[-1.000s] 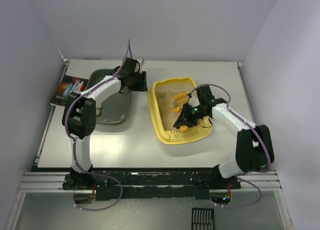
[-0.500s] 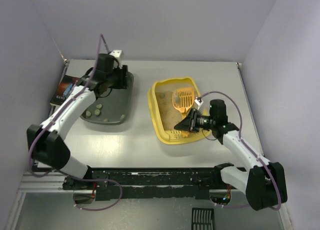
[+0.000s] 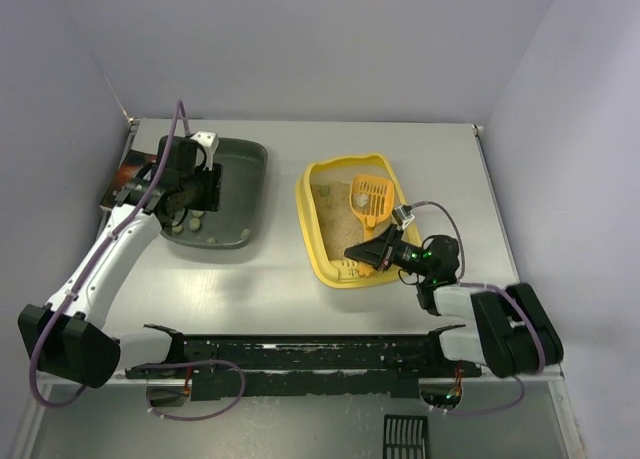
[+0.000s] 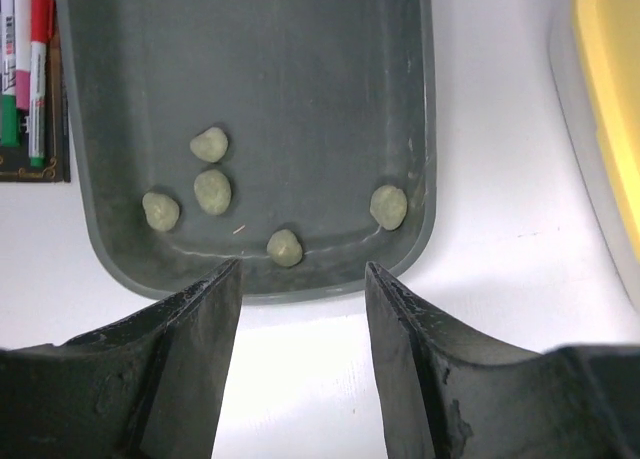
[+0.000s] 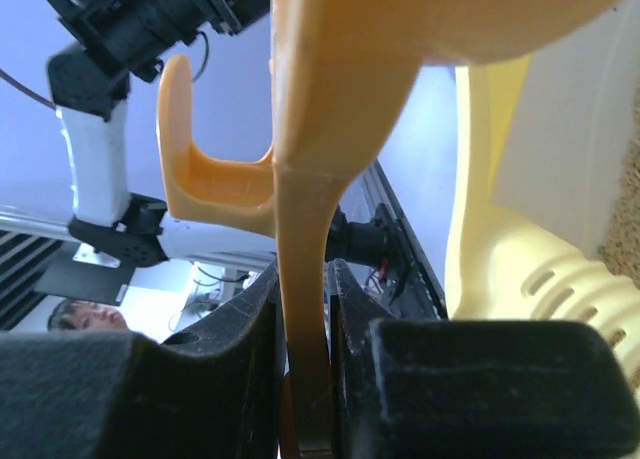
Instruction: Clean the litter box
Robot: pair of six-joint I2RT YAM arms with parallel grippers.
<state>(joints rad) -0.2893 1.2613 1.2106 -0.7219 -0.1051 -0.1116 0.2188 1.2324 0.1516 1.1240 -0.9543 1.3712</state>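
The yellow litter box holds beige litter and stands right of centre. An orange slotted scoop has its head over the litter at the far end, and a small pale lump seems to lie in it. My right gripper is shut on the scoop's handle above the box's slotted near ledge. My left gripper hangs open and empty over the near edge of the dark grey tray, which holds several greenish lumps. From above, the left gripper sits over the tray's left side.
A dark booklet with markers on it lies left of the grey tray, also at the left edge of the left wrist view. Pale walls close in the table on three sides. A black rail runs along the near edge.
The left arm has swung left and back from the tray's far right corner to its left side. The right gripper has stayed in about the same place, keeping its grip on the scoop handle.
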